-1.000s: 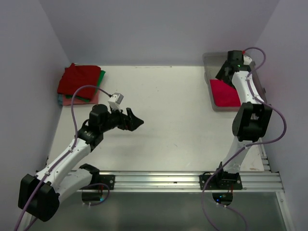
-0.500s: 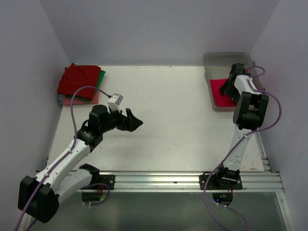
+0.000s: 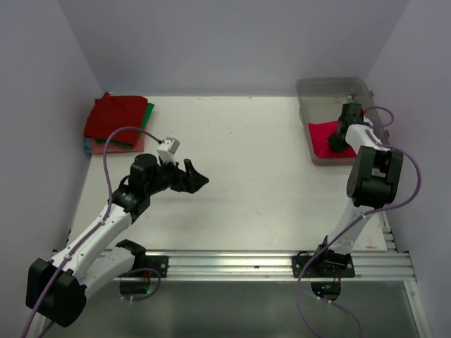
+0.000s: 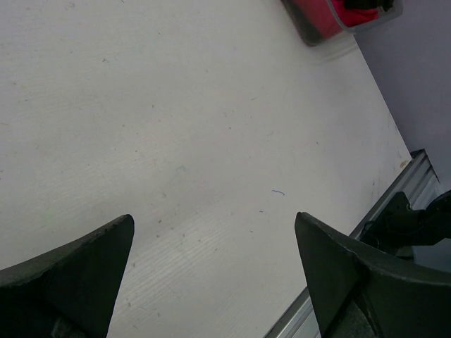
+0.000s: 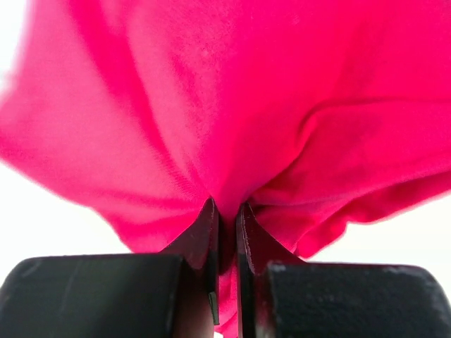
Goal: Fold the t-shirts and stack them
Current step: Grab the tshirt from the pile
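Right tool [image 5: 225, 211] dropped into bin [image 3: 304, 105], pinching crimson t-shirt [image 5: 232, 105], left tool [image 4: 213, 220] spread over table [image 4: 176, 105].

The right gripper [image 3: 340, 144] is down in the grey bin [image 3: 331, 83] on the crimson-pink t-shirt [image 3: 320, 138], and the left gripper [image 3: 195, 176] hangs over the table [image 3: 261, 162], well apart from the folded t-shirts [image 3: 116, 120].

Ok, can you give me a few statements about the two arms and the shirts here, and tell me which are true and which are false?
1. The right gripper is shut on the pink t-shirt in the bin. True.
2. The left gripper holds a shirt. False: it is open and empty, above the bare table.
3. The folded stack lies in the table's far left corner. True.
4. A white shirt tops that stack. False: a dark red shirt is on top.
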